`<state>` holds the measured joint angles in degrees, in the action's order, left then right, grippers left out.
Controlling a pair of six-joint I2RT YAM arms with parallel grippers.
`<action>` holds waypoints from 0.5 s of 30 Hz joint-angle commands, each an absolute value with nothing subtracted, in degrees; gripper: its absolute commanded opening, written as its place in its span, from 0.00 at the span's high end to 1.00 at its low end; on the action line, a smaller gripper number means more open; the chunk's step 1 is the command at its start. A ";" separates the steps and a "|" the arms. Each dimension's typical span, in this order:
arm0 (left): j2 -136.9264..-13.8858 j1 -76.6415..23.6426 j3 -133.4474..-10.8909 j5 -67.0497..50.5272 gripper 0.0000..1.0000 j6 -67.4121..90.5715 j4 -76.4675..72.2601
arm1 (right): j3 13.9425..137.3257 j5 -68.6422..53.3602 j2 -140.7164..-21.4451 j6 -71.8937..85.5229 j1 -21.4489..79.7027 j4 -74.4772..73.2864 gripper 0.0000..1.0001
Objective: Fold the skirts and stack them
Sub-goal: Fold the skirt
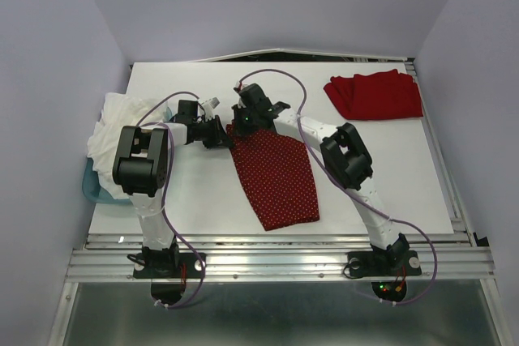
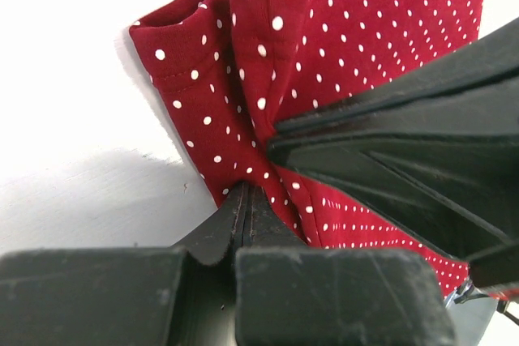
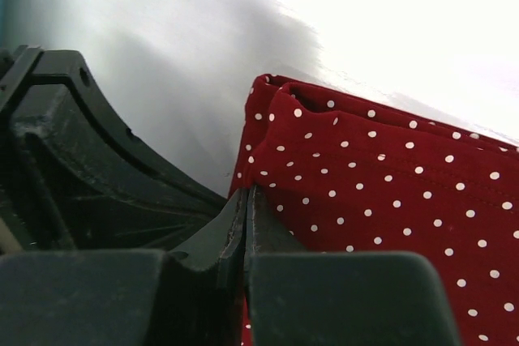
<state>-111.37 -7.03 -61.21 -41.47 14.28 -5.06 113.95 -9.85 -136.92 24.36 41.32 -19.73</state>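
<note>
The dark red polka-dot skirt [image 1: 276, 172] lies flat in the middle of the table, wide end toward the back. Both grippers meet at that wide end. My left gripper [image 1: 225, 134] is shut, pinching the skirt's edge [image 2: 246, 188]; the cloth [image 2: 243, 62] bunches in folds beyond the tips. My right gripper [image 1: 243, 125] is shut on the same end [image 3: 248, 194], at the corner of the skirt [image 3: 373, 176]. The plain bright red skirt [image 1: 375, 95] lies folded at the back right, apart from both grippers.
A pile of white cloth [image 1: 117, 131] sits in a teal basket [image 1: 92, 190] at the table's left edge. The right gripper's fingers [image 2: 389, 135] cross the left wrist view; the left gripper's body [image 3: 81, 160] fills the left of the right wrist view.
</note>
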 commanded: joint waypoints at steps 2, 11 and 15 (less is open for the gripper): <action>-111.97 -6.68 -61.70 -40.34 1.00 13.54 -4.92 | 114.44 -12.92 -132.98 26.72 41.75 -17.84 0.99; -111.80 -6.59 -61.79 -40.25 1.00 13.36 -4.83 | 114.87 -13.10 -135.26 27.51 41.75 -17.31 0.99; -110.48 -6.24 -61.70 -39.99 0.97 12.66 -3.78 | 115.84 -12.92 -136.93 27.07 41.75 -17.31 0.99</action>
<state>-111.37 -7.01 -61.21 -41.47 14.24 -5.04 113.93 -12.40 -136.81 26.63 41.32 -19.59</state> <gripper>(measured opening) 0.029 0.015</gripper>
